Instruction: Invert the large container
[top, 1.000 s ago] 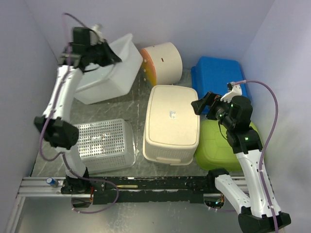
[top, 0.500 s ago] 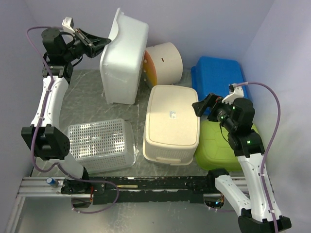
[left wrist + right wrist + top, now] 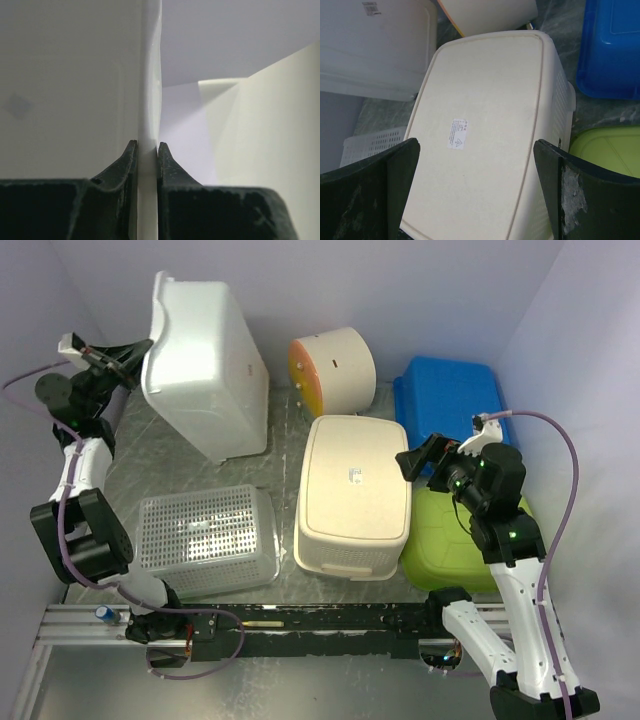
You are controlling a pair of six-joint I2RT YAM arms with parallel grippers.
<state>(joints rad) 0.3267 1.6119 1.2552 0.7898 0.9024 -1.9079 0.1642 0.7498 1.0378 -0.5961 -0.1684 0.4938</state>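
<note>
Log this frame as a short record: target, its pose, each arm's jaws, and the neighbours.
target: large white container
pose: tipped steeply on edge, not yet upside down
left jaws: shut on the container's rim
right jaws: open, holding nothing, above the cream bin
neighbours: perforated white basket, green bin, blue bin, round orange-and-cream tub

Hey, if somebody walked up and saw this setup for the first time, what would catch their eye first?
Probably the large white container, tipped up on its side at the back left, with the left gripper pinched shut on its rim. After that, the right gripper hanging wide open by the right edge of the cream bin in the middle, and the blue bin at the back right.
</note>
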